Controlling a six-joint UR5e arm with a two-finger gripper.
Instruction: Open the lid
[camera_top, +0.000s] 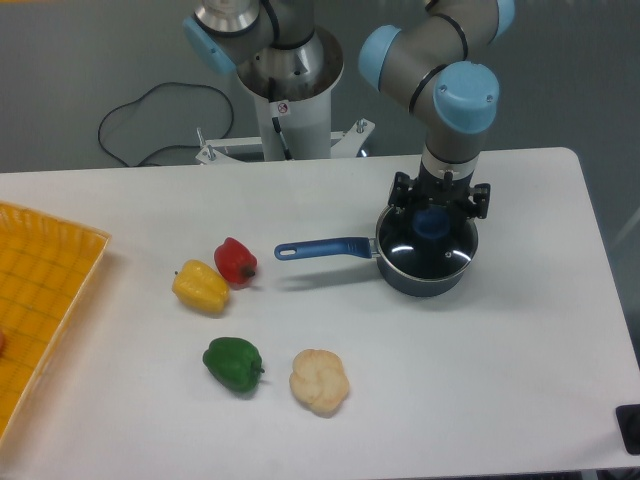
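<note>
Saucepan (400, 272), dark blue, on the white table (500, 380) toward its right rear part; long blue handle (322, 247) pointing left

Lid (428, 251), round dark glass with metal rim, seated flat on the saucepan and covering it fully; two bright reflections on the glass; blue knob (432, 223) at its centre

Gripper (439, 205), black, two fingers, pointing straight down from the grey and light-blue arm (440, 75); positioned over the rear half of the lid with a finger on either side of the knob; jaws spread clearly wider than the knob; whether the fingers touch the knob cannot be told from this view

Red pepper (235, 261), left of the handle tip, apart from it

Yellow pepper (200, 286), just beside the red pepper, to its lower left, the two touching or nearly so

Green pepper (233, 363), nearer the front edge, below the yellow and red ones, well apart from them

Pale lumpy item (319, 380), cream coloured, just right of the green pepper, kind unclear

Yellow tray (40, 300), lattice pattern, at the left edge of the table, partly cut off by the picture border

Second robot base (285, 90), grey and white, behind the table, with a black cable (150, 110) looping on the floor to its left
</note>
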